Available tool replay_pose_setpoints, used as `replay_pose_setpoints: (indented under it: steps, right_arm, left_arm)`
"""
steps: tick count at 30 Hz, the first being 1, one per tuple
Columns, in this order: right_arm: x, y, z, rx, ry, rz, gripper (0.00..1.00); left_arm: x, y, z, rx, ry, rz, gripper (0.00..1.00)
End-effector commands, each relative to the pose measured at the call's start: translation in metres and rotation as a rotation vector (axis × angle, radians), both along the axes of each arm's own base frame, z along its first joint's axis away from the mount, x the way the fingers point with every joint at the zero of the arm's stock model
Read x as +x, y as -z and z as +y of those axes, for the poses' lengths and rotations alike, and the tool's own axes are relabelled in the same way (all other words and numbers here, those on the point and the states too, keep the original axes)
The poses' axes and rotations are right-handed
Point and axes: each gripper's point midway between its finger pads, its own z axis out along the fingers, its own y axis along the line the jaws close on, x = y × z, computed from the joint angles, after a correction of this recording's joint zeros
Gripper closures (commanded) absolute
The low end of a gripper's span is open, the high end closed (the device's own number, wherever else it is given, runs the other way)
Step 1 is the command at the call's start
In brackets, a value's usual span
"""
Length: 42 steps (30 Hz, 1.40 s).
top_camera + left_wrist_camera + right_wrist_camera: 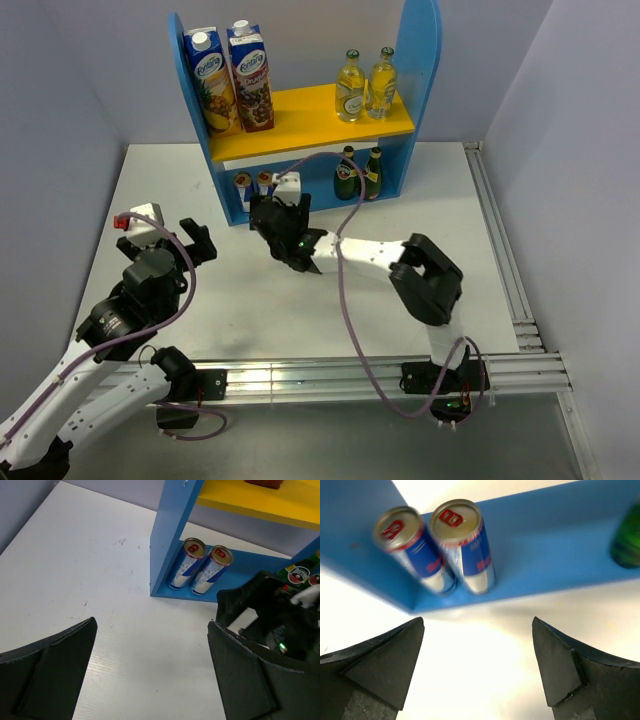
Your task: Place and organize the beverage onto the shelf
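The blue shelf (425,60) stands at the back. Two yellowish bottles (365,85) stand on its yellow board. Two green bottles (358,175) stand on the lower level at the right; one shows in the right wrist view (626,542). Two silver-blue cans (253,183) stand at the lower left, side by side (200,569) (440,550). My right gripper (281,212) is open and empty just in front of the cans (477,630). My left gripper (195,240) is open and empty over the table, left of the shelf (150,635).
Two tall juice cartons (230,80) stand on the left of the yellow board. The right arm (380,255) stretches across the table middle, its cable (345,300) looping over it. A metal rail (500,250) runs along the right edge and another along the near edge.
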Motion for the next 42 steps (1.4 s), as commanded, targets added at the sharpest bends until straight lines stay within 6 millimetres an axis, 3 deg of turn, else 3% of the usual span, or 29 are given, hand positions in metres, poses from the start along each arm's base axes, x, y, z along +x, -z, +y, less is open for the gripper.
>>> replay_pose_setpoints:
  steps: [1, 3, 4, 6, 7, 8, 9, 10, 11, 14, 15, 16, 19, 21, 22, 23, 29, 37, 42]
  right_arm:
    - [-0.043, -0.063, -0.027, 0.062, 0.086, -0.084, 0.05]
    - [-0.084, -0.06, -0.035, 0.015, 0.05, -0.051, 0.04]
    - [-0.099, -0.084, -0.047, 0.045, 0.053, -0.07, 0.04]
    - [-0.136, -0.088, -0.066, -0.006, 0.034, -0.067, 0.04]
    - [-0.15, -0.112, -0.091, -0.009, 0.055, -0.1, 0.04]
    - [-0.17, -0.119, -0.095, -0.024, 0.029, -0.117, 0.03]
    - [-0.18, -0.129, -0.105, -0.015, 0.04, -0.135, 0.04]
    - [-0.189, -0.154, -0.135, -0.04, 0.086, -0.18, 0.04]
    - [-0.205, -0.166, -0.14, -0.04, 0.061, -0.204, 0.04]
    - [-0.223, -0.212, -0.186, -0.026, 0.095, -0.294, 0.04]
    - [-0.234, -0.219, -0.187, -0.014, 0.053, -0.306, 0.04]
    - [-0.236, -0.228, -0.201, 0.001, 0.047, -0.313, 0.04]
    - [-0.24, -0.236, -0.214, -0.005, 0.027, -0.319, 0.04]
    - [-0.241, -0.243, -0.229, 0.009, -0.002, -0.312, 0.04]
    - [-0.243, -0.244, -0.227, 0.06, -0.006, -0.304, 0.04]
    - [-0.243, -0.249, -0.237, 0.095, -0.011, -0.297, 0.04]
    - [-0.242, -0.251, -0.255, 0.074, -0.033, -0.3, 0.04]
    - [-0.242, -0.247, -0.257, 0.067, -0.042, -0.3, 0.04]
    - [-0.242, -0.246, -0.26, 0.09, -0.062, -0.295, 0.05]
  left_arm:
    - [0.001, -0.011, -0.011, -0.02, 0.073, -0.03, 0.01]
    - [-0.003, -0.018, -0.022, -0.041, 0.148, -0.053, 0.01]
    - [-0.004, -0.02, -0.027, -0.051, 0.181, -0.065, 0.01]
    - [-0.008, -0.027, -0.031, -0.071, 0.223, -0.11, 0.01]
    - [-0.009, -0.032, -0.033, -0.084, 0.237, -0.129, 0.01]
    - [-0.01, -0.036, -0.031, -0.092, 0.237, -0.144, 0.01]
    - [-0.011, -0.04, -0.033, -0.099, 0.249, -0.155, 0.01]
    - [-0.012, -0.05, -0.035, -0.108, 0.268, -0.184, 0.01]
    - [-0.014, -0.058, -0.039, -0.115, 0.295, -0.207, 0.01]
    - [-0.021, -0.088, -0.044, -0.161, 0.352, -0.302, 0.01]
    - [-0.022, -0.097, -0.043, -0.172, 0.35, -0.323, 0.01]
    - [-0.023, -0.11, -0.041, -0.17, 0.346, -0.351, 0.01]
    - [-0.02, -0.132, -0.039, -0.143, 0.336, -0.389, 0.01]
    - [-0.017, -0.14, -0.036, -0.133, 0.312, -0.41, 0.01]
    - [-0.014, -0.133, -0.036, -0.109, 0.302, -0.403, 0.01]
    - [-0.014, -0.132, -0.032, -0.109, 0.282, -0.416, 0.01]
    - [-0.015, -0.115, -0.035, -0.116, 0.326, -0.469, 0.01]
    - [-0.006, -0.098, -0.008, -0.103, 0.196, -0.451, 0.02]
    - [-0.012, -0.104, -0.008, -0.109, 0.212, -0.554, 0.02]
